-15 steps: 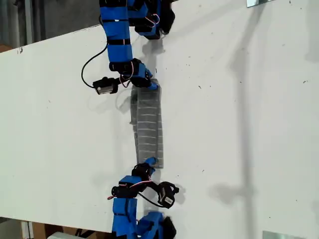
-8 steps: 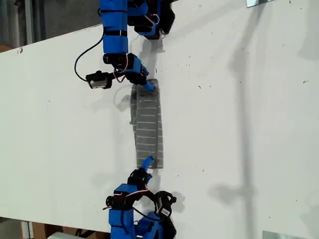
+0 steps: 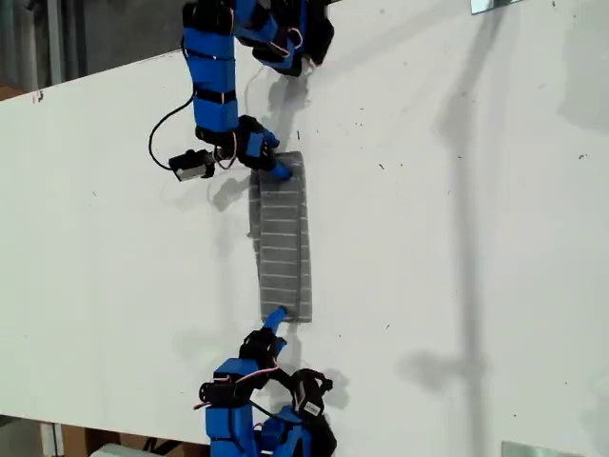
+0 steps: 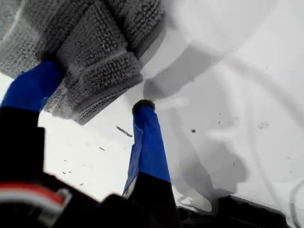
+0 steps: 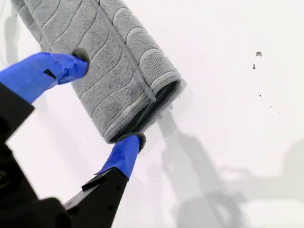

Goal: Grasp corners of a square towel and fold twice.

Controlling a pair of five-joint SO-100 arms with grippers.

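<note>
The towel point(image 3: 283, 238) lies on the table as a narrow grey striped strip, folded lengthwise. In the exterior view one blue arm reaches its upper end and another its lower end; the wrist views do not show which is which. My first gripper point(image 4: 95, 85) is open at one bunched end of the towel point(image 4: 90, 52), with one fingertip point(image 4: 40, 78) against the cloth and the other on bare table. My second gripper point(image 5: 107, 97) is open too. It straddles a layered end of the towel point(image 5: 118, 71), one fingertip point(image 5: 71, 61) resting on the cloth and the other point(image 5: 128, 145) at its corner.
The white table point(image 3: 447, 219) spreads wide to the exterior view's right and left of the strip. Arm bases sit at the top point(image 3: 276, 29) and bottom point(image 3: 266, 428) of that view. A wrist camera and cable point(image 3: 186, 164) hang beside the upper gripper.
The lower arm has drawn back toward the bottom of the exterior view, its fingertip still at the strip's end. The upper arm shifted slightly. The towel has stayed put.
</note>
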